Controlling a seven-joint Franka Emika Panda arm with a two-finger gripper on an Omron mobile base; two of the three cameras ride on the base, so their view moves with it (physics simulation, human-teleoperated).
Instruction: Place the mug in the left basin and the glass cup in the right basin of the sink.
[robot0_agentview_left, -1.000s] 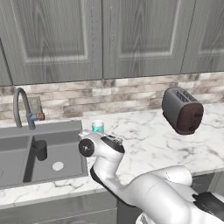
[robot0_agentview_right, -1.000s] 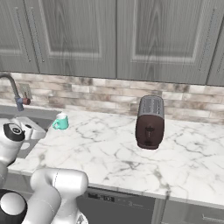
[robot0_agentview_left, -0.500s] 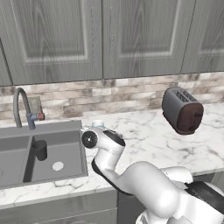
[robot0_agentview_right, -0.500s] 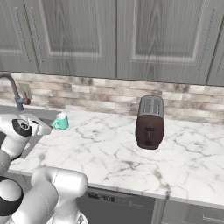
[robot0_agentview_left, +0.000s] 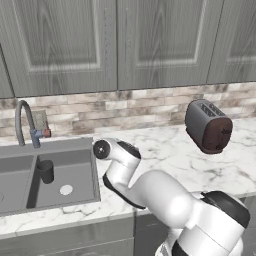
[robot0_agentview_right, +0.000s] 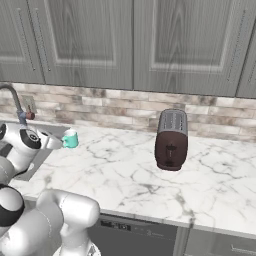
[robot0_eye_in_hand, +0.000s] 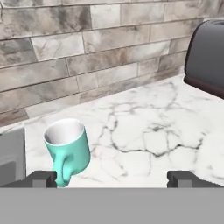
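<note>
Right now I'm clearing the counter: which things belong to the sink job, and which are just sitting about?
For the job: mug on the counter; glass cup, already in the right basin; sink.
Sitting about: toaster, faucet.

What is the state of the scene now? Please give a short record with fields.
mug: upright on the counter, beside the sink, handle toward the hand camera
glass cup: upright in the right basin
gripper: open, empty, facing the mug
toaster: on the counter, right of the mug
done: glass cup placed
left to do: mug into left basin
</note>
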